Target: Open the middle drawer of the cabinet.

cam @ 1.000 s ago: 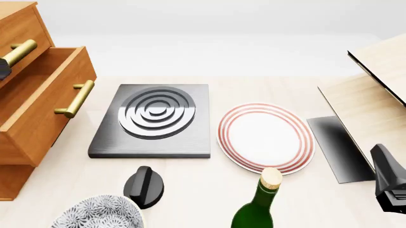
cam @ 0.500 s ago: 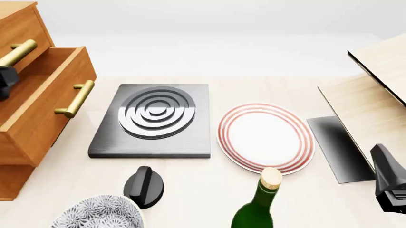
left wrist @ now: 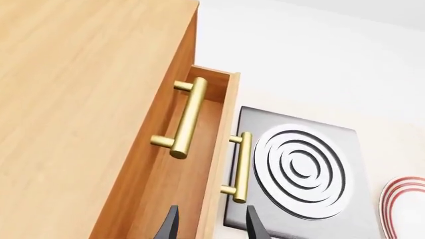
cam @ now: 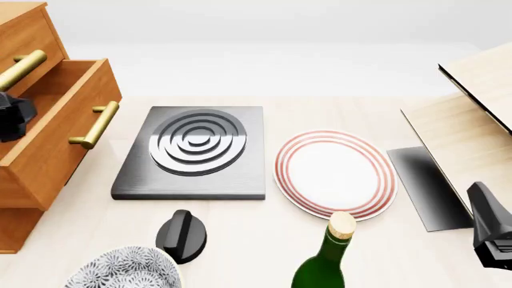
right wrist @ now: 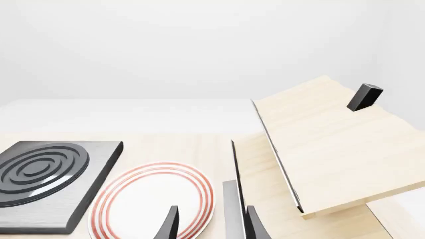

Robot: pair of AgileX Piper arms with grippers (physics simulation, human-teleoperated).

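Observation:
The orange-brown cabinet [cam: 24, 36] stands at the far left. Its middle drawer [cam: 56, 138] is pulled out toward the table's centre, its brass handle [cam: 96, 125] free. In the left wrist view the drawer's front panel [left wrist: 216, 164] and handle [left wrist: 243, 167] lie just ahead of my left gripper [left wrist: 212, 226], which is open and holds nothing. The top drawer's handle [left wrist: 188, 117] hangs over the open drawer. From the front, the left gripper [cam: 16, 113] shows at the left edge, over the drawer's inside. My right gripper [right wrist: 211, 226] is open, low at the right [cam: 490, 231].
A grey burner slab [cam: 196, 150] lies beside the drawer. A red-rimmed plate [cam: 336, 174] sits mid-table. A green bottle [cam: 328, 258], a black knob [cam: 182, 235] and a patterned bowl [cam: 124, 270] stand at the near edge. A pale wooden box [cam: 472, 120] fills the right.
The left gripper has drifted toward the camera and slightly right along the open drawer, showing more at the left edge. The drawer and the right arm have stayed put.

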